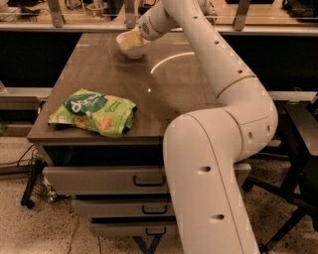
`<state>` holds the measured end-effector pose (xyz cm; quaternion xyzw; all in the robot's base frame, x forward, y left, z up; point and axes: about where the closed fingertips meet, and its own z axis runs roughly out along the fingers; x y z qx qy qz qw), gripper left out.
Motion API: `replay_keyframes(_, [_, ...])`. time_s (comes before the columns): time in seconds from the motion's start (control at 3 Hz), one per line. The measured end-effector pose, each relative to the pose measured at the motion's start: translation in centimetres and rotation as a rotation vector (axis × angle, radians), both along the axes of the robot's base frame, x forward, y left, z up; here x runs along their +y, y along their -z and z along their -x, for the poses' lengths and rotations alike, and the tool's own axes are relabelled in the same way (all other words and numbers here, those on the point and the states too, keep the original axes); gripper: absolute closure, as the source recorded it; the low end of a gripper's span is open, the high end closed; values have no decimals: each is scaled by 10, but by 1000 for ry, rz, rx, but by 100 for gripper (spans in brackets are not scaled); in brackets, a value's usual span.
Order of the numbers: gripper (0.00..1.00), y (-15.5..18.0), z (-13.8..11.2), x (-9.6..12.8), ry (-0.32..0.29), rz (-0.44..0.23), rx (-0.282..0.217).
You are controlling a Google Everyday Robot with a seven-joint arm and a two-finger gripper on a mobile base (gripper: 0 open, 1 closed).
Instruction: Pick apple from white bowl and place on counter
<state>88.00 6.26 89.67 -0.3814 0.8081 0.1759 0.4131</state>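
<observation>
The white bowl point(133, 49) stands at the far end of the counter point(114, 82), near its back edge. My gripper point(130, 39) reaches down from the right into the bowl's mouth and covers most of its inside. The apple is hidden under the gripper; I see no orange-red fruit. The long white arm point(213, 59) runs from the near right across the counter to the bowl.
A green snack bag point(93, 111) lies flat at the counter's front left. Three grey drawers point(99, 178) with dark handles sit below the top. A rail with posts point(54, 15) runs behind the counter. A dark chair base point(293, 198) stands on the floor at the right.
</observation>
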Motion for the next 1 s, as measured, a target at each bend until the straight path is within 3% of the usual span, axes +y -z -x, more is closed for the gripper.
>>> replay_keyframes(1.0, [35, -10, 1, 14, -8, -94, 24])
